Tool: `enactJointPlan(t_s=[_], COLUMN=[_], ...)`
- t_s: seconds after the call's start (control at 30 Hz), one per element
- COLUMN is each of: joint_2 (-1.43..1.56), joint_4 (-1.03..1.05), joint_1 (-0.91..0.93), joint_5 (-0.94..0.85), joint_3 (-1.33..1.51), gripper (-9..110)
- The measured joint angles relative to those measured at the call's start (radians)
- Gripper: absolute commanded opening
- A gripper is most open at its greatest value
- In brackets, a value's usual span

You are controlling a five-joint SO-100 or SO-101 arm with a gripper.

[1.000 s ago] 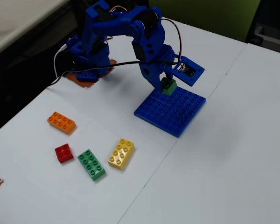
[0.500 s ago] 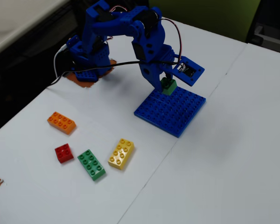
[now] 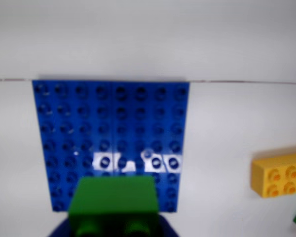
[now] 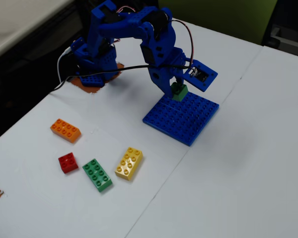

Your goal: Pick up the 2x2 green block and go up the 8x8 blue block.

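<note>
White table [image 4: 248, 163], dark surroundings beyond its far edge.
The gripper [image 4: 177, 85] pinches the 2x2 green block [image 4: 179, 91] at the 8x8 blue block's [image 4: 184, 118] far edge; contact seems likely, though the fingertips are hidden.

The 8x8 blue block [image 4: 183, 117] is deep blue with a grid of studs; the 2x2 green block [image 4: 179, 91] is plain green. On the white bench [image 4: 238, 173] lie an orange brick [image 4: 65, 130], a red brick [image 4: 68, 162], a longer green brick [image 4: 97, 174] and a yellow brick [image 4: 129, 163]. The arm [image 4: 139, 39] is blue.
</note>
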Motion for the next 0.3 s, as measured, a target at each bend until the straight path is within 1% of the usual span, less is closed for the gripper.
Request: enactJointPlan(t_s=[0.3], joint_2=[0.0], joint_4=[0.0], joint_1=[0.0], joint_5=[0.0], joint_3=[0.003], gripper=[7])
